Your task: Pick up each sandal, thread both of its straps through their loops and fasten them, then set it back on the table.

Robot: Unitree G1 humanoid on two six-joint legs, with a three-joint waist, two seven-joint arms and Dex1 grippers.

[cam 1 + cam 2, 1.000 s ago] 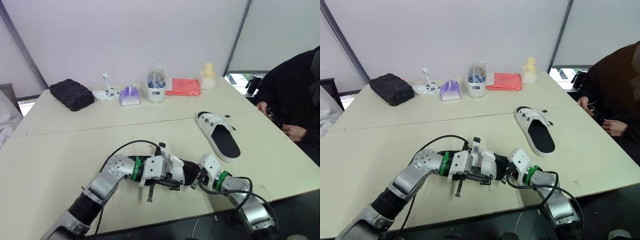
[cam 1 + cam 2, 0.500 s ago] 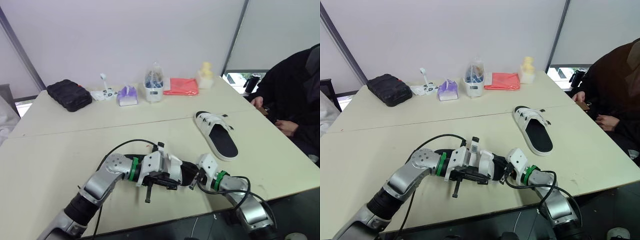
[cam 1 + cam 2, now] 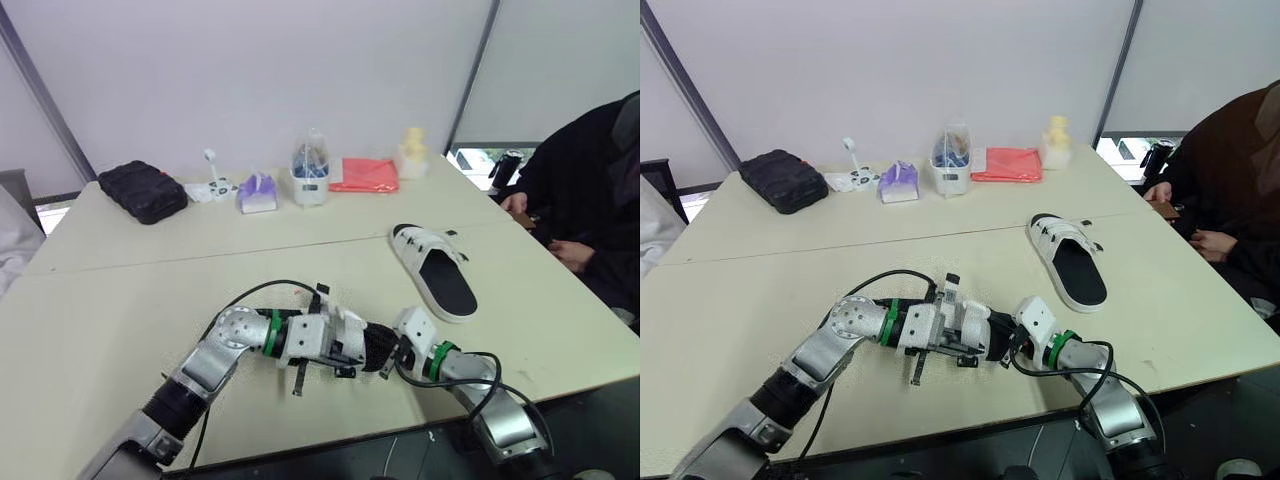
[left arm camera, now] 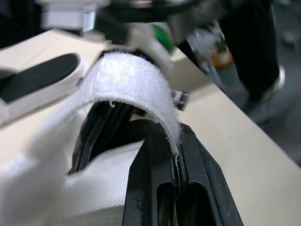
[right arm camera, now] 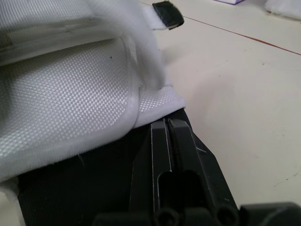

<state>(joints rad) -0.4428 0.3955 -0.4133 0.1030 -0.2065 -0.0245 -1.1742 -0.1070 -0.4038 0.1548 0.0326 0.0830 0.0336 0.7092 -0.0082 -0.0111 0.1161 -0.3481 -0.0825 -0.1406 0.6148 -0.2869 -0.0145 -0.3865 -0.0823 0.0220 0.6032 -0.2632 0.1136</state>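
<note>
Low over the counter (image 3: 120, 300), my left fingers (image 4: 181, 150) were clamped on the white strap (image 4: 127, 77) of one sandal (image 3: 375, 345), my right fingers (image 5: 160, 136) pressed together against its upper. A second sandal (image 3: 437, 270) lay farther right.

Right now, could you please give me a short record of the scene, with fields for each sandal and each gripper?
held sandal: near the front edge of the table, between the two arms
left gripper: shut on the white strap
right gripper: shut, tips at the edge of the held sandal's white upper
other sandal: flat on the table, to the right, untouched
person: seated at the table's right side
</note>
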